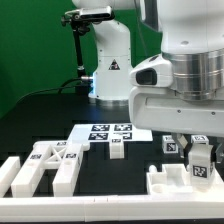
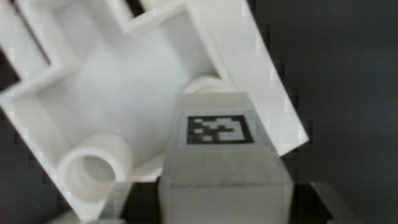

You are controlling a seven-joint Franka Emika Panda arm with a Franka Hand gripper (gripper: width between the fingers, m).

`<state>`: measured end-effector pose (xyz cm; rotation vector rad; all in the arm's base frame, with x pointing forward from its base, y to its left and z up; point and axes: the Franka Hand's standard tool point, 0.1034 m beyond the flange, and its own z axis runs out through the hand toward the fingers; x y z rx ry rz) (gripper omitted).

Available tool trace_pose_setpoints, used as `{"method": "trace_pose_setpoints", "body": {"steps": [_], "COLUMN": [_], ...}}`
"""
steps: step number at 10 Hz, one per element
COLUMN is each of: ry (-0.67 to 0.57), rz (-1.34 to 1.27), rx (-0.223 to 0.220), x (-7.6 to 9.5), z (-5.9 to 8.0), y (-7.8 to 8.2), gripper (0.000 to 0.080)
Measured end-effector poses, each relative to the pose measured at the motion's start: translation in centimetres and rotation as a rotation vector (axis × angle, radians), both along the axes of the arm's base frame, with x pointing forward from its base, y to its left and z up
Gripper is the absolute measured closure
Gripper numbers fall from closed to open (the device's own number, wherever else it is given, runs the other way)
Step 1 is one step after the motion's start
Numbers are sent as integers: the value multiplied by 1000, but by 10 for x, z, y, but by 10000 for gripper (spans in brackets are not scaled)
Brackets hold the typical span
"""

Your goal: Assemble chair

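Black tabletop (image 1: 50,115) stretched before a green curtain (image 1: 30,40), with the arm's white base (image 1: 110,65) standing at the back. Near the front, on the exterior view's right, the end effector (image 1: 199,168) hung low. Its fingers were pressed against two sides of a tagged white block (image 1: 198,152), pinching it.

In the wrist view the same block (image 2: 217,135) stood up between the dark fingers (image 2: 134,205), its tag facing the camera. Just past it lay a big white slab (image 2: 143,90) with a round socket (image 2: 89,165) near one corner. Whether block and slab touched could not be told.

In the exterior view a blocky white part (image 1: 170,183) sat under and just beside the end effector. A second tagged part (image 1: 170,147) stood close to the end effector on the exterior view's left. Farther that way lay a small cube (image 1: 117,151), with the marker board (image 1: 108,130) behind it. Well apart from the end effector, on that same side, lay an open frame (image 1: 50,165) with tags.
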<state>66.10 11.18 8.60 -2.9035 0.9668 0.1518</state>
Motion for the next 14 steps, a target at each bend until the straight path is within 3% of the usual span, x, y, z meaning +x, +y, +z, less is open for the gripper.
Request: {"method": "trace_pose_setpoints", "body": {"steps": [4,10,12,13,14], "ry": [29,10,10,23,3], "rz": [-439,-700,-664,-487,-288], "rx": [-33,-44,-44,-50,-38], "x": [-3,-10,-11,-14,-12], "z": [0,0,-1,0,0], "y": [4,8,9,9,9], "gripper": [512,512,282,282,174]}}
